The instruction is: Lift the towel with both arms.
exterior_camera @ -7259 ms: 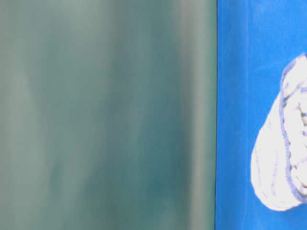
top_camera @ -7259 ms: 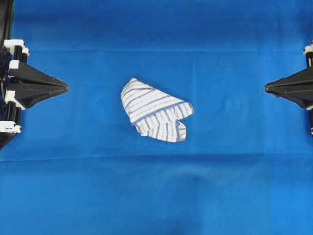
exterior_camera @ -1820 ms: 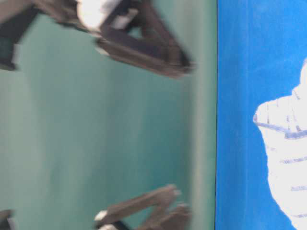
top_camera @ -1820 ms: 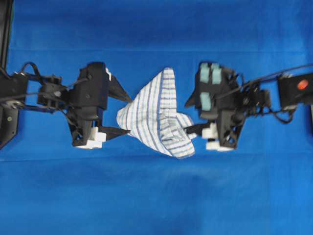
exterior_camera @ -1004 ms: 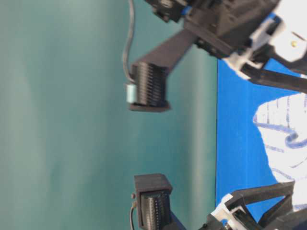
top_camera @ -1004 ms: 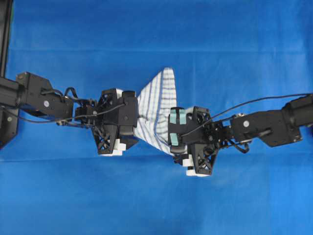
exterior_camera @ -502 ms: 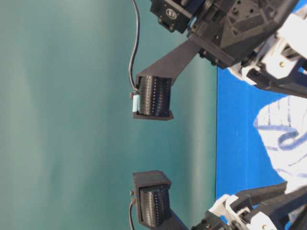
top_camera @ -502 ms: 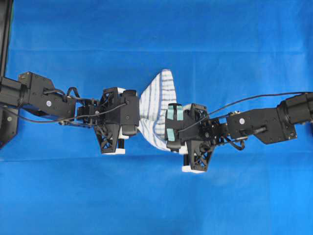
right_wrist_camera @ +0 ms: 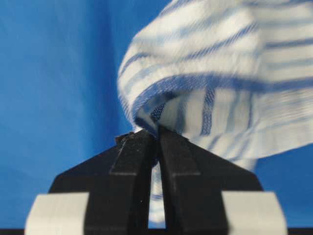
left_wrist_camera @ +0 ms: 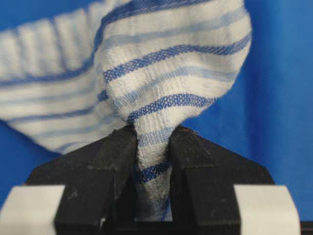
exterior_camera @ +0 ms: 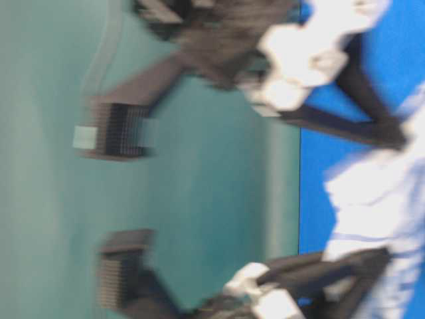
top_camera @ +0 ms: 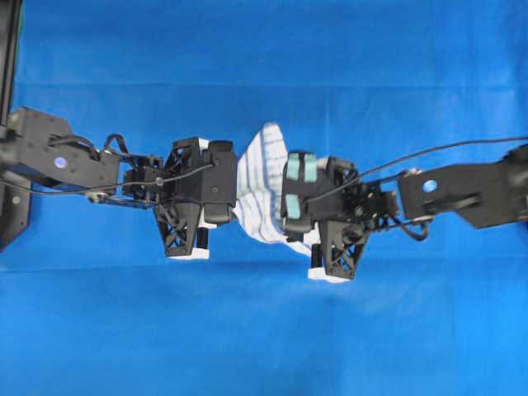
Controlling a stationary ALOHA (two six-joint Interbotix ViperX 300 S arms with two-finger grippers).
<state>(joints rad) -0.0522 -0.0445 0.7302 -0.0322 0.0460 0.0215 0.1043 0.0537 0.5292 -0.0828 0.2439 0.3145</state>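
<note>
We see both grippers — left gripper (left_wrist_camera: 151, 142), right gripper (right_wrist_camera: 156, 139) — clenched on the towel (top_camera: 260, 186) mid-cloth over the blue table cloth (top_camera: 264, 330).

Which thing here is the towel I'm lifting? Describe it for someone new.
On the blue table cloth, look midway between the two black arms. The towel is the small white cloth with thin blue stripes, pinched by the left gripper and right gripper; nothing else is striped.

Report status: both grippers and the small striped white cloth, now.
Left gripper shut on the small white blue-striped towel. Right gripper shut on its other side. Towel bunched between them over the blue table cloth. Nothing in the way.
</note>
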